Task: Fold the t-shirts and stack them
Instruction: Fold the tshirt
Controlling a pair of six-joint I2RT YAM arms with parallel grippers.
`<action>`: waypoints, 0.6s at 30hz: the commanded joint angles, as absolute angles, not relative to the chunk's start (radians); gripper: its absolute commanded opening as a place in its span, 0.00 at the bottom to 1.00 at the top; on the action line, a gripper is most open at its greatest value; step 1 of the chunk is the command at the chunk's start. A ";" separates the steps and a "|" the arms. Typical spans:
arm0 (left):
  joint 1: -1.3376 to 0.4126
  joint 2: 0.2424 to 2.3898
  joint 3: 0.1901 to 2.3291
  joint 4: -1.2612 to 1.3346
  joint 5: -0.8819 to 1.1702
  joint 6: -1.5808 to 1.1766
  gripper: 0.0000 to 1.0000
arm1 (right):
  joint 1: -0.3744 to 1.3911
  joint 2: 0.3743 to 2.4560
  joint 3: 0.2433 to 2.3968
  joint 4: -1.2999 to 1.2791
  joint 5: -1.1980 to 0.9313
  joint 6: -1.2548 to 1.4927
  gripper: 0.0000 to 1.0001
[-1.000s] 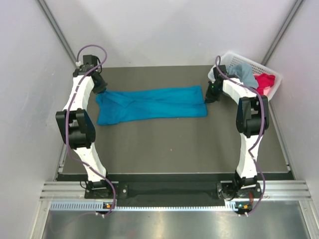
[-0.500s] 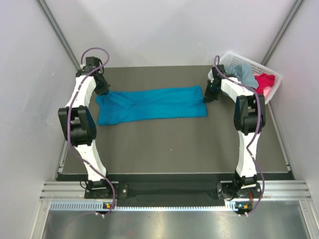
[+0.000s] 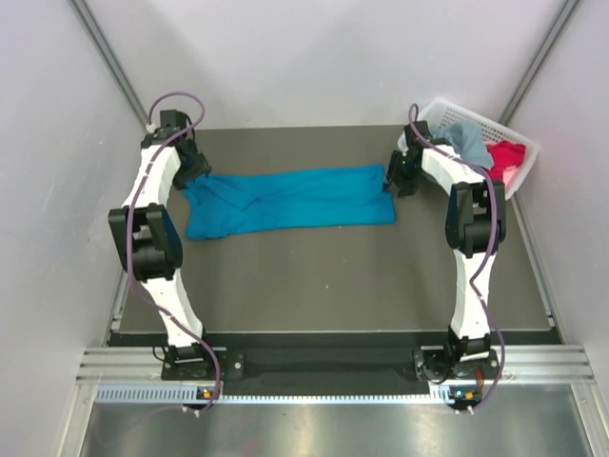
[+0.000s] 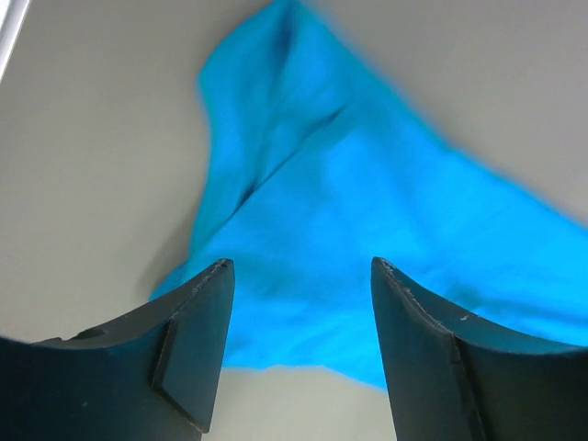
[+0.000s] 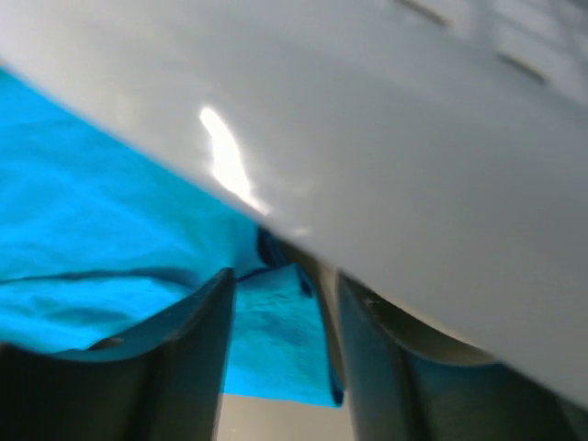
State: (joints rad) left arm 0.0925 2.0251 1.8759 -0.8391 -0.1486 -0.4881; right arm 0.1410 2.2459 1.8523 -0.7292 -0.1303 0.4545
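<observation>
A bright teal-blue t-shirt (image 3: 295, 198) lies folded into a long band across the far half of the table. My left gripper (image 3: 195, 171) hangs open just above the band's left end, its jaws apart over the cloth (image 4: 349, 184) with nothing between them (image 4: 301, 264). At the band's far right corner my right gripper (image 3: 392, 181) is open too (image 5: 284, 274), and the shirt's corner (image 5: 276, 349) lies loose between and below its fingers. A dusty grey-blue t-shirt (image 3: 466, 141) and a red-pink t-shirt (image 3: 506, 157) lie crumpled in the basket.
The white lattice basket (image 3: 485, 122) stands tilted in the far right corner, close behind my right arm. Pale walls close in the dark table (image 3: 324, 276) on the left, right and far sides.
Both grippers were shut at the teal shirt's ends and have now opened. The shirt lies where it was.
</observation>
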 commanded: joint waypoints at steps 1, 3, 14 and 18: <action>0.143 1.840 1.728 -0.873 -0.189 -0.517 0.66 | 0.133 2.135 1.842 -0.747 -0.058 0.396 0.54; 0.176 1.775 1.596 -0.859 -0.181 -0.531 0.66 | 0.135 2.080 1.787 -0.746 -0.041 0.382 0.57; 0.409 1.470 1.137 -0.769 0.084 -0.620 0.65 | 0.138 1.910 1.494 -0.630 -0.162 0.423 0.66; 0.425 1.486 1.074 -0.701 0.179 -0.656 0.65 | 0.143 1.896 1.463 -0.604 -0.193 0.425 0.66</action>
